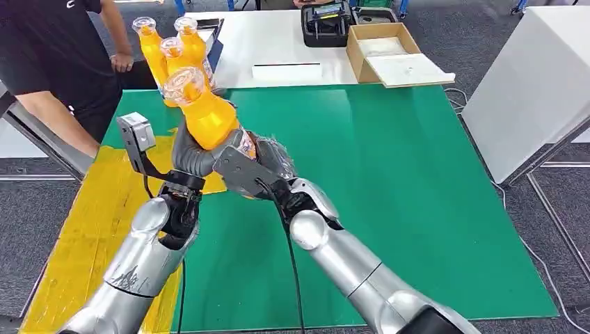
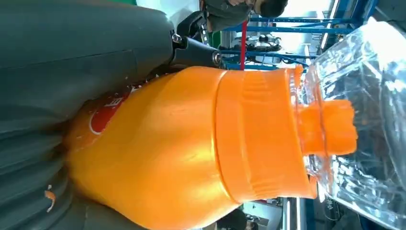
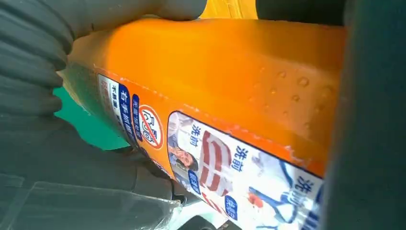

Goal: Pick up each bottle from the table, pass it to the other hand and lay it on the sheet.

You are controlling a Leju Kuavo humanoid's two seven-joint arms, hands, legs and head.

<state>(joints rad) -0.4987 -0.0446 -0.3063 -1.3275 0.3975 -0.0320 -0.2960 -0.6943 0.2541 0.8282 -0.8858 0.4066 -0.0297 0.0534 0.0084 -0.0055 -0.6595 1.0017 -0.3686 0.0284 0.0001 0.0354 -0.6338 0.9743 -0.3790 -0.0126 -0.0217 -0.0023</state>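
With one orange bottle (image 1: 207,115) between them, both robot hands meet a little left of the middle of the head view, above the line where the yellow sheet (image 1: 104,229) borders the green mat (image 1: 389,195) on the worktop. The left robot hand (image 1: 189,154) wraps the bottle's upper body from the left, and the right robot hand (image 1: 261,167) opens around its base and label from the right. So only the left hand is grasping the bottle, which is lifted off the worktop and tilted, its clear domed cap (image 1: 184,85) pointing toward the upper left of the frame.

From the left wrist view the bottle's orange shoulder (image 2: 191,153) fills the middle, the clear cap (image 2: 364,120) at the right edge and the grey thumb (image 2: 72,57) lying over the bottle at upper left. From the right wrist view the printed label (image 3: 225,167) runs across the lower middle, with grey fingers (image 3: 33,43) pressed against the bottle at upper left.

Three more orange bottles (image 1: 170,52) stand upright together at the upper left of the head view, at the far edge of the mat. Just beside them stands a person in a black shirt (image 1: 56,49). Farther back, at upper centre, lie an open cardboard box (image 1: 389,52) and a black device (image 1: 325,24).
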